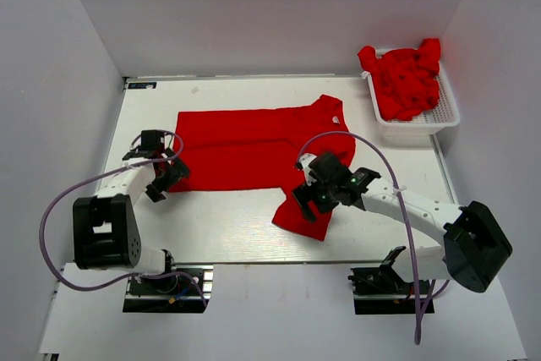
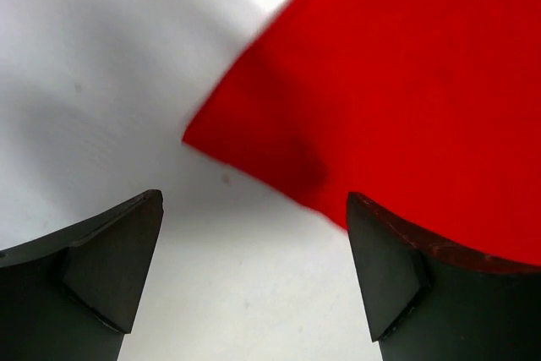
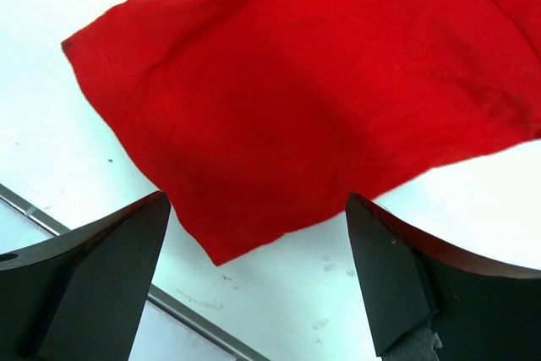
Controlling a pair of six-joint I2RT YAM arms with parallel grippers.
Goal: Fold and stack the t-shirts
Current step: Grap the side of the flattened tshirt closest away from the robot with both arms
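One red t-shirt (image 1: 245, 148) lies spread flat on the white table, its white neck label (image 1: 336, 118) at the right and one sleeve (image 1: 303, 216) reaching toward the front. More red t-shirts (image 1: 404, 80) are heaped in the basket. My left gripper (image 1: 166, 177) is open and empty at the shirt's left bottom corner; in the left wrist view the corner (image 2: 254, 137) lies just ahead of the gripper (image 2: 254, 272). My right gripper (image 1: 309, 200) is open and empty over the sleeve; in the right wrist view the sleeve (image 3: 313, 99) lies ahead of the gripper (image 3: 258, 281).
A white slotted basket (image 1: 441, 116) stands at the back right corner. White walls enclose the table on three sides. The table's front edge strip (image 3: 169, 303) runs just below the sleeve.
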